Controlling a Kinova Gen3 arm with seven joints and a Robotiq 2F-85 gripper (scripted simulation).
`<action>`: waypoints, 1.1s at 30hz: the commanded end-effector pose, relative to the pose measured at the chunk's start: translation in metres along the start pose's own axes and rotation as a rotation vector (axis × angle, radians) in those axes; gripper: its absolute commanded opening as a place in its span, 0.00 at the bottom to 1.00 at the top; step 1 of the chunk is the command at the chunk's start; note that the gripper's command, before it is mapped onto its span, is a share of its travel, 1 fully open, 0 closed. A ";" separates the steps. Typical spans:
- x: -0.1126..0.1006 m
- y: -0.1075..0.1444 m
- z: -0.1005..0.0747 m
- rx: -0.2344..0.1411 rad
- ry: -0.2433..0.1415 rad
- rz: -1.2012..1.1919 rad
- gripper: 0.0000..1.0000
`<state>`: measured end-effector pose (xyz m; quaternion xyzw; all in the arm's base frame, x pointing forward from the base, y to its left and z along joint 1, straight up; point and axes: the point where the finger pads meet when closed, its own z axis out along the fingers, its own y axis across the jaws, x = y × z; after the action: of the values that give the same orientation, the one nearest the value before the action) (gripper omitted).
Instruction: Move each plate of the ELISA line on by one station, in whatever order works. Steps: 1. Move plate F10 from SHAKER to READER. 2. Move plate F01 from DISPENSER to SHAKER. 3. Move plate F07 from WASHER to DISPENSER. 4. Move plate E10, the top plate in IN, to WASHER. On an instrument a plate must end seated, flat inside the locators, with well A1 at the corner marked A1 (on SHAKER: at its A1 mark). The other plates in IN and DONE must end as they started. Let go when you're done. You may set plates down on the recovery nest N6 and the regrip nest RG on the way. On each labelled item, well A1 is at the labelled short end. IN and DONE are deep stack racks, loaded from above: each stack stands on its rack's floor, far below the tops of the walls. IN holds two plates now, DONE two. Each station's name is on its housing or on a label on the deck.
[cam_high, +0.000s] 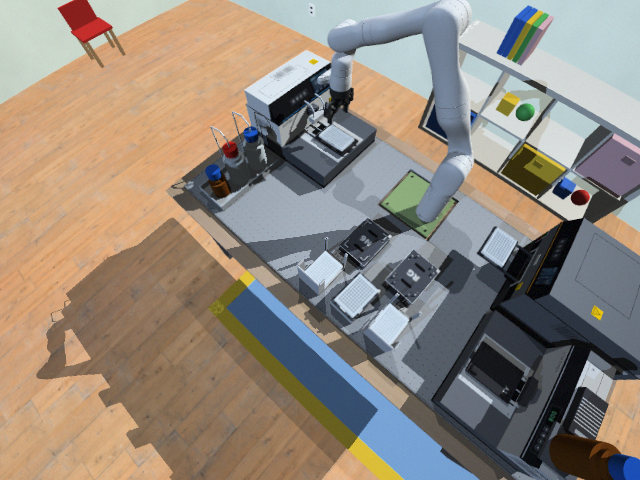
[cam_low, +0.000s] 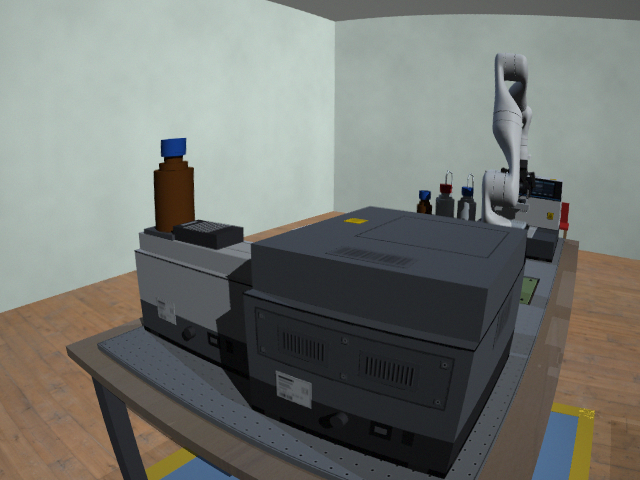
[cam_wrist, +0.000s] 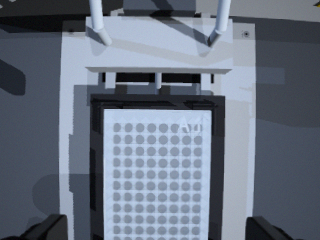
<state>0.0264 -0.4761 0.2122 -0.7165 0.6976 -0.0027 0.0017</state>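
Note:
A white well plate (cam_high: 336, 138) lies flat in the dark nest of the washer (cam_high: 289, 98) at the back of the deck. In the wrist view the plate (cam_wrist: 157, 175) fills the nest, with the A1 mark (cam_wrist: 191, 127) at its upper right corner. My gripper (cam_high: 337, 109) hangs above the plate's middle, open and empty. Its fingertips show at the bottom corners of the wrist view, apart from the plate. Another white plate (cam_high: 498, 246) sits on the reader's tray, and one (cam_high: 355, 295) sits on the middle station between the two racks.
Two white-walled racks (cam_high: 320, 269) (cam_high: 387, 326) flank the middle station. Nests N6 (cam_high: 364, 238) and RG (cam_high: 414, 267) stand behind them. Bottles (cam_high: 230, 165) stand left of the washer. The dispenser's dark nest (cam_high: 493, 367) is at front right. Washer nozzles (cam_wrist: 157, 80) stand just beyond the plate's far end.

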 end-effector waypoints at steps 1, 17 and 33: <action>0.000 0.000 0.003 0.000 0.002 0.000 1.00; 0.000 0.000 0.022 0.000 0.002 0.000 1.00; 0.001 0.000 0.041 0.000 0.002 0.000 1.00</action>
<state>0.0266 -0.4762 0.1732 -0.7165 0.6975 -0.0028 0.0017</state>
